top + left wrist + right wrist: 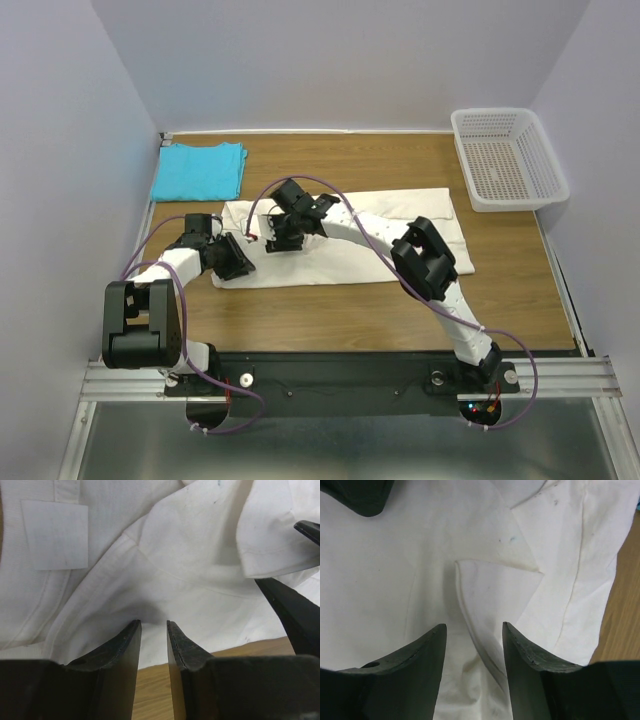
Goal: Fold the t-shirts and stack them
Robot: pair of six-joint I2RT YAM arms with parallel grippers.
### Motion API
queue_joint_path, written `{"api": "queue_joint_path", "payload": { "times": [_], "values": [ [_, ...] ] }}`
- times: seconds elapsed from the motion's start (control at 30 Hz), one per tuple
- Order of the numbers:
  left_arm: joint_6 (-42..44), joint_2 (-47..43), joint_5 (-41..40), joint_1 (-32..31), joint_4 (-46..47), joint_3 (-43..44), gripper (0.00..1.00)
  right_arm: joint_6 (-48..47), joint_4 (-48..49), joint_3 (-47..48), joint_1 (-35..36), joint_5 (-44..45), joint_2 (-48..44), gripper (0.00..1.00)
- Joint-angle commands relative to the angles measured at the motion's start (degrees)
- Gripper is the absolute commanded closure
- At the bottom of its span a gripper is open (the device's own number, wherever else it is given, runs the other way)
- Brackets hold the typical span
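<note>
The cream-white t-shirt [400, 215] lies spread flat across the middle of the table, partly folded lengthwise. The turquoise t-shirt [198, 170] lies folded at the far left corner. My left gripper [240, 262] is low at the white shirt's near left edge. In the left wrist view its jaws [153, 622] stand narrowly apart, with wood showing between them and the white shirt [190, 560] just past the tips. My right gripper [272, 238] hovers over the shirt's left part. It is open [474, 626], and a folded sleeve flap [495, 590] lies between its fingertips.
A white mesh basket [505, 158] stands at the far right corner. Walls close the table off at the left, back and right. Both grippers are close together, and the right gripper's fingers [290, 610] show in the left wrist view.
</note>
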Motion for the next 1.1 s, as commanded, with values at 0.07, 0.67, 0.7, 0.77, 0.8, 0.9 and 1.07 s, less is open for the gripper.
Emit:
{"api": "queue_joint_path", "payload": {
  "times": [0.07,0.67,0.7,0.77,0.8,0.9,1.07],
  "values": [
    [0.82,-0.75,0.86,-0.4,0.09,0.38,0.62,2.47,3.58,2.88,0.41,2.82,0.58,0.51],
    [0.9,-0.75,0.77,-0.4,0.09,0.29,0.62,16.79,5.95,8.16,-1.87,8.53,3.13,0.99],
    [0.9,-0.84,0.86,-0.4,0.09,0.29,0.62,17.93,6.13,8.33,-2.22,9.14,3.22,0.99],
    [0.9,-0.75,0.86,-0.4,0.09,0.38,0.62,21.18,6.74,8.42,-3.19,10.73,3.39,0.99],
    [0.9,-0.75,0.86,-0.4,0.09,0.38,0.62,22.15,7.01,8.68,-3.37,11.43,3.57,0.99],
    [0.9,-0.84,0.77,-0.49,0.01,0.29,0.62,25.05,7.62,8.69,-4.07,13.36,3.92,0.99],
    [0.9,-0.66,0.77,-0.49,0.09,0.38,0.62,29.36,8.59,9.39,-4.51,18.45,4.88,0.92]
  ]
}}
